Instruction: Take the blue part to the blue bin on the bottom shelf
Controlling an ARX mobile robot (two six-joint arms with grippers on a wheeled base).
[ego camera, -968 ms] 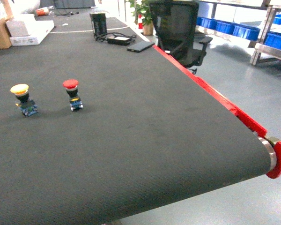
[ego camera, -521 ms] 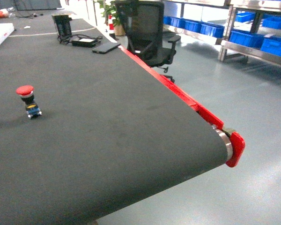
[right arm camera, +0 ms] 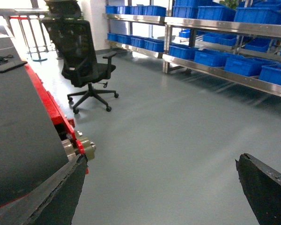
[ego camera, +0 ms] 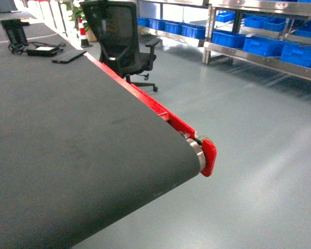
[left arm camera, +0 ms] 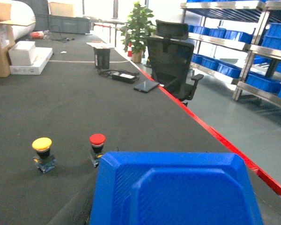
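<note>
Blue part (left arm camera: 175, 192) fills left wrist view, cut off; left grip state unclear. Right fingers (right arm camera: 267, 190) spread, empty. Two buttons (left arm camera: 97, 147) on belt (left arm camera: 61, 108).

Two push buttons stand on the table (left arm camera: 131, 112): one yellow-capped (left arm camera: 42, 153), one red-capped (left arm camera: 97, 148). One black office chair (ego camera: 120, 41), one potted plant (left arm camera: 138, 29), one white box (left arm camera: 30, 57).

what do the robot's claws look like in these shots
Only the right claw shows: two flat, matte black fingers with angular edges and no visible markings or cables. A bright blue faceted shape fills the bottom of the left wrist view, hiding that claw. The head view shows no arm.
</note>
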